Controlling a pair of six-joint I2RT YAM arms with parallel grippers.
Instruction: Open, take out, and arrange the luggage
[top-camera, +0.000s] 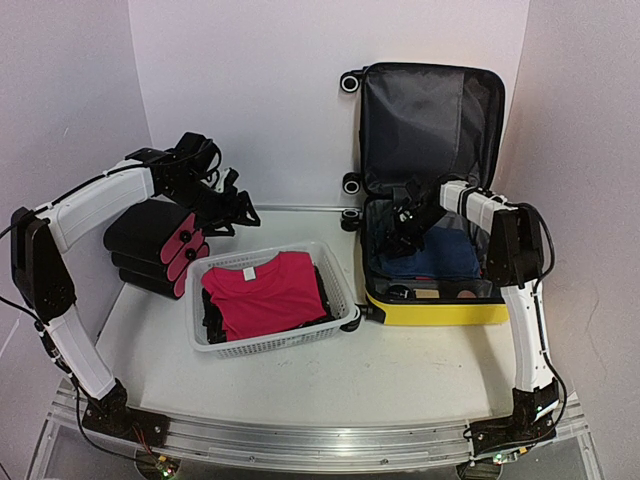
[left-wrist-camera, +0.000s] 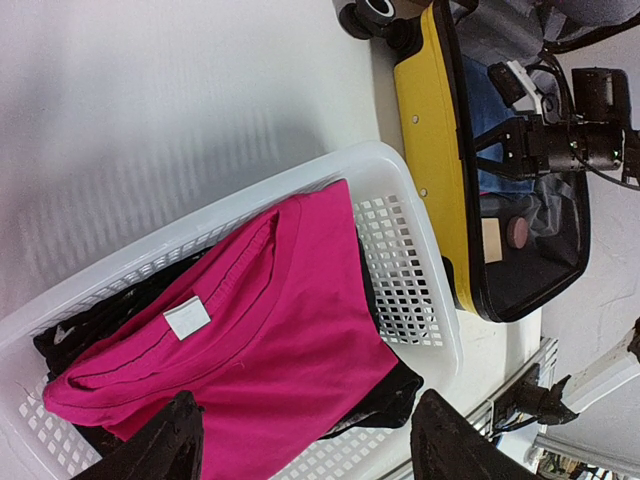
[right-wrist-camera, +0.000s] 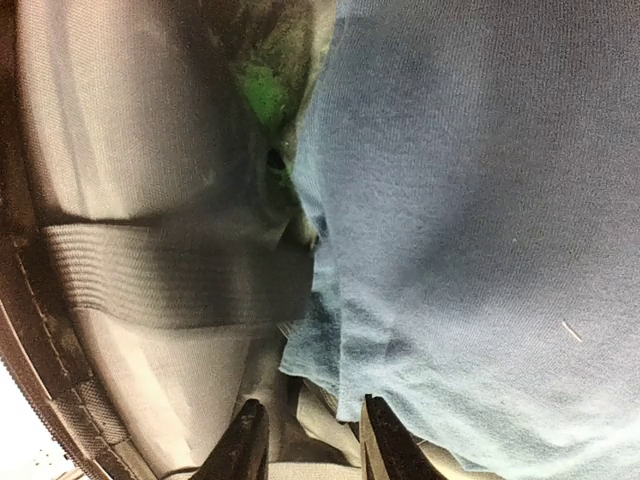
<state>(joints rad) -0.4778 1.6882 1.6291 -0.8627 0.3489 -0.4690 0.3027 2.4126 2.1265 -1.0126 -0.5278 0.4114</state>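
The right tool (right-wrist-camera: 312, 408) is down inside the large yellow hard-shell suitcase (top-camera: 430, 311). Its fingers are narrowly parted at the edge of a folded blue cloth garment (right-wrist-camera: 470, 200), probably to lift it out. I cannot tell whether they have pinched it.

The suitcase lies open on the worktop (top-camera: 400, 372) at the right, its grey-lined lid propped upright, so the contents are reachable.

The left tool (left-wrist-camera: 308, 400) hangs wide open and empty over the white mesh plastic basket (top-camera: 336, 266), where a pink shirt (top-camera: 265, 290) lies, seemingly the spot for unpacked clothes.
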